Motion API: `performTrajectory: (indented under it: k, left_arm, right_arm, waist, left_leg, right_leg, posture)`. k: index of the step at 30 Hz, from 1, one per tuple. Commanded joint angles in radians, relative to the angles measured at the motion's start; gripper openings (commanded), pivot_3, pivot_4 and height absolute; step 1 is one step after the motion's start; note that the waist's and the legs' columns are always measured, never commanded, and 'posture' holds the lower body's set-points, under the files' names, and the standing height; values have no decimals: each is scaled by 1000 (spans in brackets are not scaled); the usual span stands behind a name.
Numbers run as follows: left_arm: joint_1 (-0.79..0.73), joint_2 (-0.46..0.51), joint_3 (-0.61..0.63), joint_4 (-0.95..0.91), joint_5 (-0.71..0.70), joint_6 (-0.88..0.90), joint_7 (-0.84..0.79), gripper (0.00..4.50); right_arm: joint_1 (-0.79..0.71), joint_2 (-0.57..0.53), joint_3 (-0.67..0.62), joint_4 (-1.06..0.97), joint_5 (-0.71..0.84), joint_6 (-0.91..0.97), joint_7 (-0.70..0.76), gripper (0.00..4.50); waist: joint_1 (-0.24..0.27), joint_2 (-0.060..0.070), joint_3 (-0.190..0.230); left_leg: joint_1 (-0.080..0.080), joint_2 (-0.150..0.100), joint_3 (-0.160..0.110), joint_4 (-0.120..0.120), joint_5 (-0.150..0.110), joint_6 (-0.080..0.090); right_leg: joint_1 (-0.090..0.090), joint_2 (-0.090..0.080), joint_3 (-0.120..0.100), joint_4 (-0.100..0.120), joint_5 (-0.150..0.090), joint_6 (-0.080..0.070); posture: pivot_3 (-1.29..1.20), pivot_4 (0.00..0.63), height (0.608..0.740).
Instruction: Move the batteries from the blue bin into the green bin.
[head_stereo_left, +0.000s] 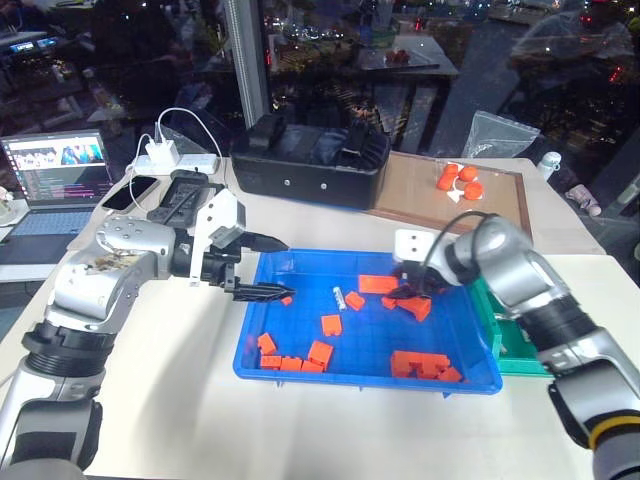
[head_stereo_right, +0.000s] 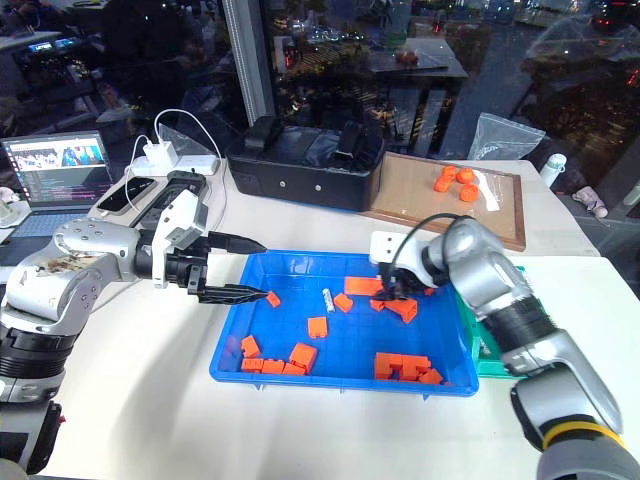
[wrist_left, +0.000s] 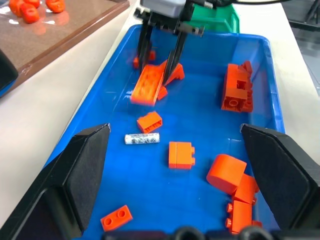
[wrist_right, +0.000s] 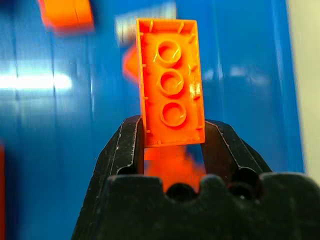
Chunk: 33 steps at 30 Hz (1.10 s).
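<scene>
White tabletop carries the blue bin (head_stereo_left: 262, 352), where one battery (head_stereo_left: 338, 297) lies among orange bricks. Right gripper (wrist_right: 172, 135) pinches an orange brick (wrist_right: 171, 82); better drop it aside, not in the green bin (head_stereo_left: 515, 355). Left gripper (head_stereo_left: 262, 268) hovers wide.

Overhead light bright on white table (head_stereo_left: 180, 400); dark glass behind carries reflections. Glare patches on blue bin (wrist_right: 30, 82) floor. Right wrist view background blurred; brick (wrist_right: 171, 82) sharp.

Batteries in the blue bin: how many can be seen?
1. One battery lies flat on the blue bin's floor, among orange bricks. More could be hidden under the bricks.
</scene>
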Motion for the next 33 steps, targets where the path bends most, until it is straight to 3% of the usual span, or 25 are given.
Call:
performTrajectory:
  k: [1,2,6,8,9,16,33]
  left_arm:
    - [-31,4,3,-4,5,-25,-20,4500]
    - [-33,5,2,-1,5,-27,-22,4500]
    - [-38,7,-2,8,9,-32,-27,4500]
    - [-39,9,-1,7,9,-31,-29,4500]
    - [-40,10,-1,8,10,-31,-31,4500]
    - [-31,24,10,-6,8,-21,-34,4500]
    - [25,67,56,-66,-15,11,0,4500]
  right_arm:
    - [-4,-39,-46,-11,-22,40,-41,1416]
    - [-4,-42,-46,-10,-26,47,-48,2412]
    - [-21,-3,-61,-56,14,91,-48,3539]
    - [-27,34,-63,-87,33,102,-49,4313]
    - [-31,55,-62,-99,40,108,-52,4412]
    - [-43,214,14,-68,20,26,-109,4412]
    - [-254,432,114,521,-71,-312,-82,4412]
  waist:
    - [-5,0,0]
    - [-7,0,0]
    - [-7,0,0]
    - [-9,0,0]
    - [-8,0,0]
    - [0,0,0]
    - [-8,0,0]
  left_leg:
    - [0,0,0,0,0,0]
    - [0,0,0,0,0,0]
    - [1,0,0,-1,0,0]
    - [1,0,0,-1,0,0]
    - [1,0,0,-1,0,0]
    - [1,0,0,0,0,0]
    - [1,1,0,-1,0,0]
  right_leg:
    - [0,0,0,0,0,0]
    - [-1,0,1,0,0,0]
    - [0,1,1,0,0,0]
    - [0,1,2,0,0,0]
    - [0,1,2,0,0,0]
    - [0,1,1,0,0,0]
    - [0,1,1,2,0,-1]
  posture:
    - [0,150,740]
    - [0,150,740]
    - [0,150,740]
    - [0,150,740]
    - [0,150,740]
    - [0,150,740]
    - [0,150,740]
